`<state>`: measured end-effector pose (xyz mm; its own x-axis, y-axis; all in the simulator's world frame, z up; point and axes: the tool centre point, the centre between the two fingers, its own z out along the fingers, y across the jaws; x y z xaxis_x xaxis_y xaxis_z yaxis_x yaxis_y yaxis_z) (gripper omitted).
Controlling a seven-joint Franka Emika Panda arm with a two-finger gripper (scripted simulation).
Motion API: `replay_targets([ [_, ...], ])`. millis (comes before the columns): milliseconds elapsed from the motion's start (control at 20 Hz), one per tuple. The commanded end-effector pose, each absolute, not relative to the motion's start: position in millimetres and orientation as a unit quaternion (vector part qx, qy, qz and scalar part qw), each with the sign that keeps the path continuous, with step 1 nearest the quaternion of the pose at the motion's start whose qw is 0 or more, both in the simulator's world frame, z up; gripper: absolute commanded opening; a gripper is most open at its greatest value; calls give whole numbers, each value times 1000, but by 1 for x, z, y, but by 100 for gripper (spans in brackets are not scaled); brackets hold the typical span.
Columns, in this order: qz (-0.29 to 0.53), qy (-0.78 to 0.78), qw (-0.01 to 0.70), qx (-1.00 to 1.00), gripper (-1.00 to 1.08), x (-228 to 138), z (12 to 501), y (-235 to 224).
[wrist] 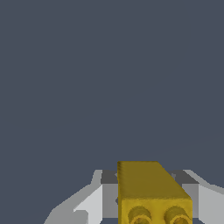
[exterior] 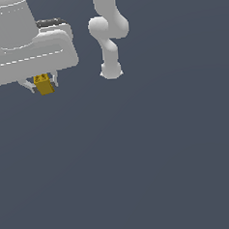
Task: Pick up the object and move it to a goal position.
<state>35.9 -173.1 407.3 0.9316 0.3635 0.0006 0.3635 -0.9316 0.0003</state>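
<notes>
Big and white, the robot's wide plastic gripper (exterior: 43,84) fills the exterior view's top left corner, closest to where I stand. Two short pale fingers (exterior: 25,84) poke out under it. Between them sits the object (exterior: 44,85), a tiny mustard-yellow blocky piece with darker marks on top. The fingers are closed on its two sides, so the gripper is holding it. No shadow shows under it, so I cannot tell how high it is above the flat dark grey-blue floor (exterior: 140,173).

Further along, toward the middle of the exterior view, the robot's round white arm joints (exterior: 108,32) curve down to their base.

From the wrist view, the yellow block (wrist: 148,188) sticks out past the grey finger pads (wrist: 109,197), with two round bumps on its near end. The pads seem to touch only part of its sides.

Now the worry. I think the block could slip. It is very small, and a good bit of it hangs out past the pads. A quick swing or a sudden stop could twist it or shake it loose. Then it would drop to the floor, far from the goal. I see no goal mark in either view, so I cannot tell how far the trip is. A slow, steady move looks safest.
</notes>
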Motion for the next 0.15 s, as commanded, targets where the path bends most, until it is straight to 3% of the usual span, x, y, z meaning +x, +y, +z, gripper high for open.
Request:
replay_targets([
  [0, 0, 185, 0, 983, -100, 36, 410, -174],
  [100, 0, 185, 0, 983, -100, 36, 410, -174],
])
